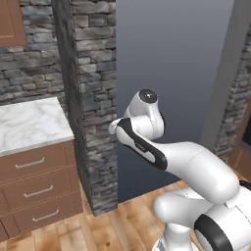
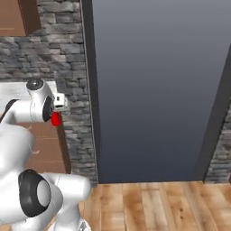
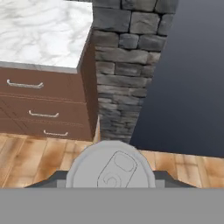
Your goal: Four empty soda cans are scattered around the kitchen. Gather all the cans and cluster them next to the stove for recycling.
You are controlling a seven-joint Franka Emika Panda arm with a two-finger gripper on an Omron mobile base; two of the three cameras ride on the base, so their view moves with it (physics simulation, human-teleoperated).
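A soda can with a silver top (image 3: 110, 168) sits between my fingertips (image 3: 168, 177) in the hand view, seen from above with its pull tab showing. In the right base view the same can shows as a dark red body (image 2: 55, 119) hanging just under my hand. My gripper (image 2: 56, 116) is shut on it and held up in the air, beside the end of the counter. The stove is out of view.
A marble counter (image 1: 29, 122) over brown wood drawers (image 3: 39, 100) stands to the left. A grey stone pillar (image 1: 93, 98) rises beside it, then a wide dark grey panel (image 2: 153, 90). Wood plank floor (image 2: 158, 203) lies below.
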